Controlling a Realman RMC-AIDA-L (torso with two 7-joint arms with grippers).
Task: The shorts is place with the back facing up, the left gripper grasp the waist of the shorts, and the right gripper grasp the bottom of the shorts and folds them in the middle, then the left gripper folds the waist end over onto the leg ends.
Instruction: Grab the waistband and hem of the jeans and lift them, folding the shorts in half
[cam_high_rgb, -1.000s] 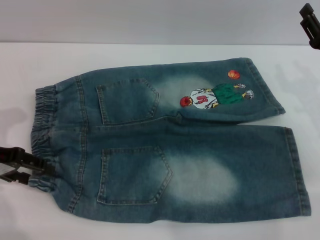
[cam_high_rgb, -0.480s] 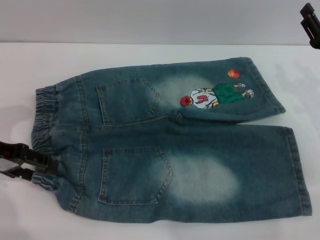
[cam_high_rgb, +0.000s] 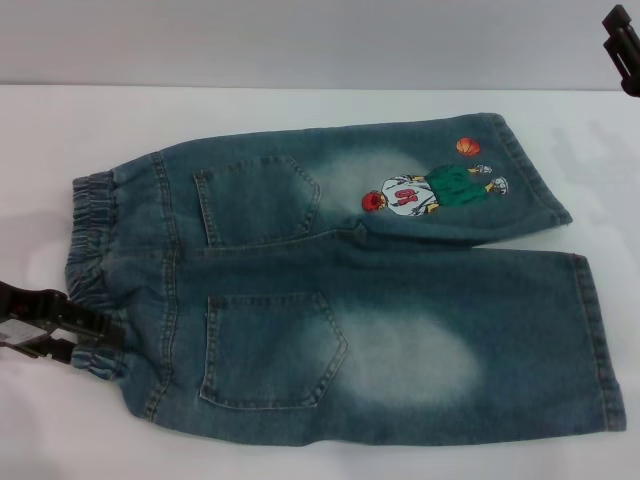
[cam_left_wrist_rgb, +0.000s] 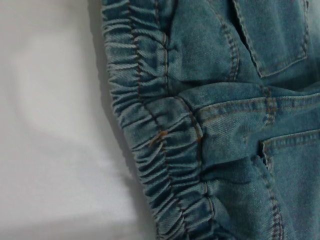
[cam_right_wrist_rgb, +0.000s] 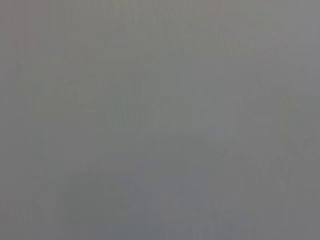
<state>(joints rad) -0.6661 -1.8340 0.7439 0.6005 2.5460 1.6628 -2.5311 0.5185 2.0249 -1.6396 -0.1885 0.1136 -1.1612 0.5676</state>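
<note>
The left gripper (cam_high_rgb: 85, 335) sits at the 8 o'clock edge of the head view, its dark fingers (cam_high_rgb: 70, 322) reaching onto the near corner of the waist of the shorts (cam_high_rgb: 92, 262). The 2 fingers are at the ruffled band, yet whether they have actually pinched the denim cannot be told; the left wrist view shows only the puckered elastic (cam_left_wrist_rgb: 165, 150) and none of the fingers.

The shorts (cam_high_rgb: 340, 290) lie flat on the white table (cam_high_rgb: 300, 100), back up, with 2 patch pockets showing. The waist is at 9 o'clock and the bottom of the shorts (cam_high_rgb: 595, 340) at 3 o'clock. The far leg carries the cartoon patch (cam_high_rgb: 430, 190), and its hem is skewed and slightly curled toward 2 o'clock.

The right gripper (cam_high_rgb: 622, 50) hangs at the 2 o'clock corner, well apart from the cloth; its finger state cannot be told, and the right wrist view shows only plain grey.

By the look of things, the waist grasp is the step in hand and the hem grasp is not yet begun. The main risk is a shallow bite: the fingers meet the band at its very corner, so lifting could pull only 1 layer or let the gathered elastic slip out. A second risk is the skewed far leg; if the right gripper takes only the near hem, the fold would come out crooked.
</note>
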